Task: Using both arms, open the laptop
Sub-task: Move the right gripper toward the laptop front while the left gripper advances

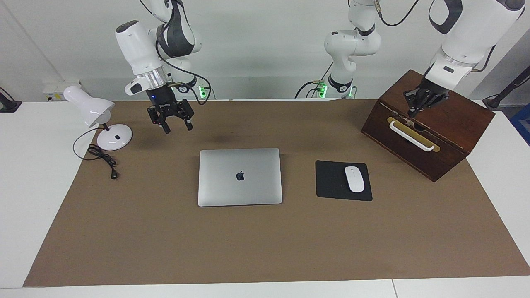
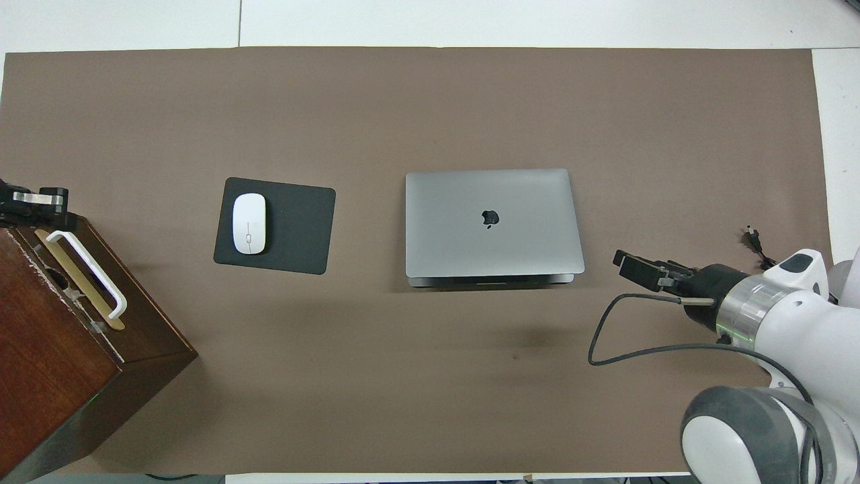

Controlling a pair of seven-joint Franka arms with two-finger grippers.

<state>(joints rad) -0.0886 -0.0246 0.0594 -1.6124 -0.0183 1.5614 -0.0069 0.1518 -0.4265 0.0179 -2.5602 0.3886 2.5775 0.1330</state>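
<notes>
I see the laptop (image 1: 239, 176) (image 2: 494, 224) lying shut and flat in the middle of the surface (image 1: 265, 248) (image 2: 430, 101), which is covered by a matte brown sheet. It is a thin, smooth silver-grey slab with rounded corners and a dark apple logo centred on its lid. Beside it, toward the left arm's end, lies a flat black mouse pad (image 1: 333, 182) (image 2: 295, 228) carrying a glossy white oval mouse (image 1: 354, 179) (image 2: 248, 223).

My right gripper (image 1: 177, 124) (image 2: 635, 265) hangs in the air over bare brown sheet between the laptop and a white desk lamp (image 1: 99, 120), its jaws spread apart. My left gripper (image 1: 414, 109) (image 2: 33, 202) is over the top of a dark polished wooden box (image 1: 430, 136) (image 2: 60, 349) with a white handle on a brass plate; I cannot tell how its jaws stand.

The facing view alone shows the lamp with its round base and coiled black cord. The overhead view alone shows the laptop's thin base edge under the lid on the side nearer the robots.
</notes>
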